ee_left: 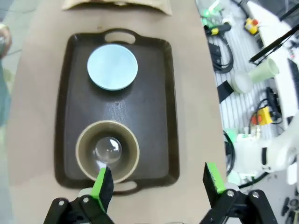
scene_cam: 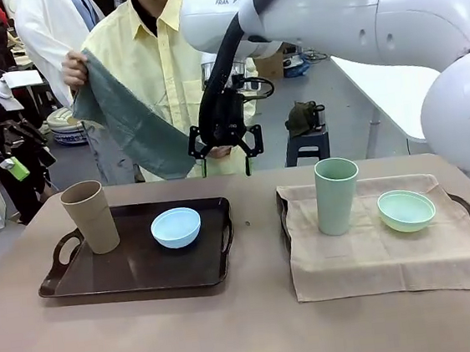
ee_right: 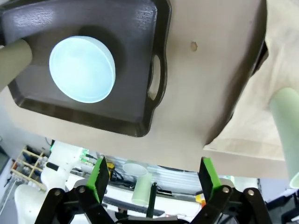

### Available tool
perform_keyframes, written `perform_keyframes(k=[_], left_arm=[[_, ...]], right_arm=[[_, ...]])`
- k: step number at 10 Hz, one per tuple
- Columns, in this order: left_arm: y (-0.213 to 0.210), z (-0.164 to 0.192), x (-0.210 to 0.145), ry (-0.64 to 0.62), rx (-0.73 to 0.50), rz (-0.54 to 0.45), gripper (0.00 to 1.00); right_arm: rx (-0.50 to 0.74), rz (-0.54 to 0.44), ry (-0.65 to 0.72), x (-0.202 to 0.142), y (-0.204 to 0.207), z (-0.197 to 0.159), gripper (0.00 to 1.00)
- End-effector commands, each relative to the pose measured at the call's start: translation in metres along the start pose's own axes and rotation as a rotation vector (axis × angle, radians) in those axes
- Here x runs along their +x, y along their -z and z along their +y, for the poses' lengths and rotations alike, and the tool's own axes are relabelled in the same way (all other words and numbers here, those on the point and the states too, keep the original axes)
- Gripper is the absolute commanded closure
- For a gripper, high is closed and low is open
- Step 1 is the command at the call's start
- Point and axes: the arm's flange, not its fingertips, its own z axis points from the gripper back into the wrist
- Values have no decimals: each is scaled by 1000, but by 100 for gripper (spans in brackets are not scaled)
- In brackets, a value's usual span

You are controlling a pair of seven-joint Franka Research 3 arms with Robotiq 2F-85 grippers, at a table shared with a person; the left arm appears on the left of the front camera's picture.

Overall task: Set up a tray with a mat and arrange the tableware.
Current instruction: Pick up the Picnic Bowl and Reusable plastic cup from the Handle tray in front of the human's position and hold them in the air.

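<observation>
Brown table spans the front view; white right arm comes in from the right and reaches across the middle to the far edge. Person in a yellow shirt stands at the far side; one hand holds up a grey-green cloth that hangs off the table, clear of both trays.

Dark tray sits on the table's left half, bare, no mat in it. Second tray sits on the right half, apart from the first; a beige mat covers it and overhangs its near edge, so only the handles show.

Tan-brown tumbler stands upright at the dark tray's left end, near the handle. Pale green tumbler stands upright on the beige mat, left of centre. Pale blue bowl rests in the dark tray, right of the tan-brown tumbler, not touching it. Pale green bowl rests on the beige mat, just beside the pale green tumbler, small gap between.

Right gripper hangs above the far table edge in front of the person, pointing down; jaws spread wide, nothing between them; its wrist view looks down on the dark tray's handle and the bare table between the two trays. Left gripper hovers high above the dark tray's tumbler end; jaws spread wide, empty; one green pad overlaps the tan-brown tumbler's rim in the picture, well above it.
</observation>
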Motion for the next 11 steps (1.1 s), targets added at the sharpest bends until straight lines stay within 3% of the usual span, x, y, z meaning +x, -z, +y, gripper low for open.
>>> perform_keyframes(k=[1, 7, 9, 11], left_arm=[[-1, -9, -1, -32, 3, 17, 0], [-4, -3, -2, -11, 7, 7, 0], [-22, -7, -53, 239, 147, -86, 0], [-11, 0, -94, 329, 228, -160, 0]], right_arm=[[-4, -6, 2, -6, -4, 2, 0], [1, -3, -4, -2, -2, 2, 0], [4, -31, 40, -6, 2, -4, 0], [-15, -37, 37, -2, 12, 7, 0]])
